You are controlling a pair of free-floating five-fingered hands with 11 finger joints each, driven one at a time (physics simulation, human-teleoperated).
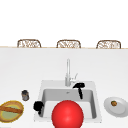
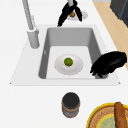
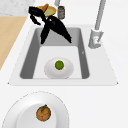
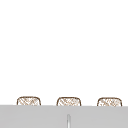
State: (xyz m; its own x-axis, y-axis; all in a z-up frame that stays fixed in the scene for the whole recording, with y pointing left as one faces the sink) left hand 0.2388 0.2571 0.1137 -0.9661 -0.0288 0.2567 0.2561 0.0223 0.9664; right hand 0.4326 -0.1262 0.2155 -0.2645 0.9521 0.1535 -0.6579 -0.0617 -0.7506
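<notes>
My right hand (image 1: 80, 88) hangs over the back right of the sink (image 1: 42, 87) beside the faucet (image 1: 67, 72), fingers straight and pointing down, holding nothing; it is also in the left side view (image 2: 70, 11) and the right side view (image 3: 54, 28). My left hand (image 1: 38, 106) hovers at the sink's front left rim, fingers relaxed and drooping over the edge (image 2: 110, 62), empty (image 3: 35, 12). In the basin lies a white plate (image 2: 75, 67) with a green lime (image 2: 68, 61) on it. A big red sphere (image 1: 67, 115) covers the basin's front in the front view.
A dark jar (image 1: 25, 95) stands on the counter left of the sink. Beyond it is a yellow dish (image 1: 7, 116) with a brown loaf (image 1: 11, 109). Right of the sink a white plate (image 1: 121, 108) holds a small brown fruit (image 1: 114, 103). Three wicker chair backs (image 1: 68, 44) line the far edge.
</notes>
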